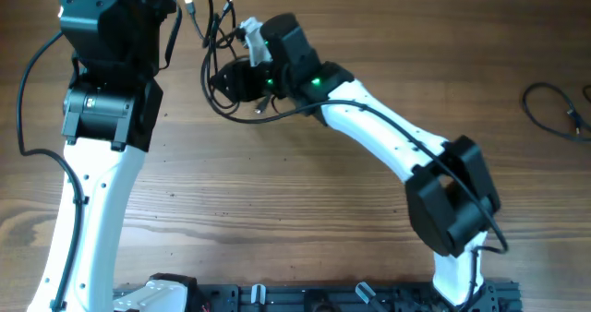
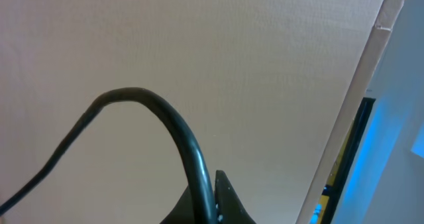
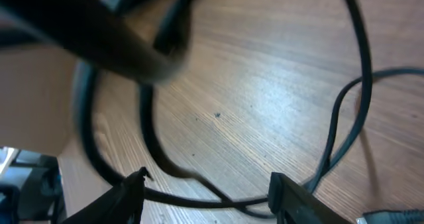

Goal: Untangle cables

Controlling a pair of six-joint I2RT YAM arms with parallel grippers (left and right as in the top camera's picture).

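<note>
Up at the table [image 1: 305, 210] edge, left claw [image 2: 213, 203] is shut and empty while right claw [image 3: 209, 184] gapes astride the cables.

Your overhead camera hangs above the desk [image 1: 277, 192] and looks straight down, far enough off to take in the left arm [image 1: 102, 118] and the right arm [image 1: 388, 132]. Your right wrist camera sits well above the wood, looking down past its own fingers [image 3: 298, 201]. It shares with the overhead the cables [image 3: 365, 52] near the desk's far edge. Your left wrist camera faces away from the desk, onto a pale board [image 2: 199, 52].
</note>
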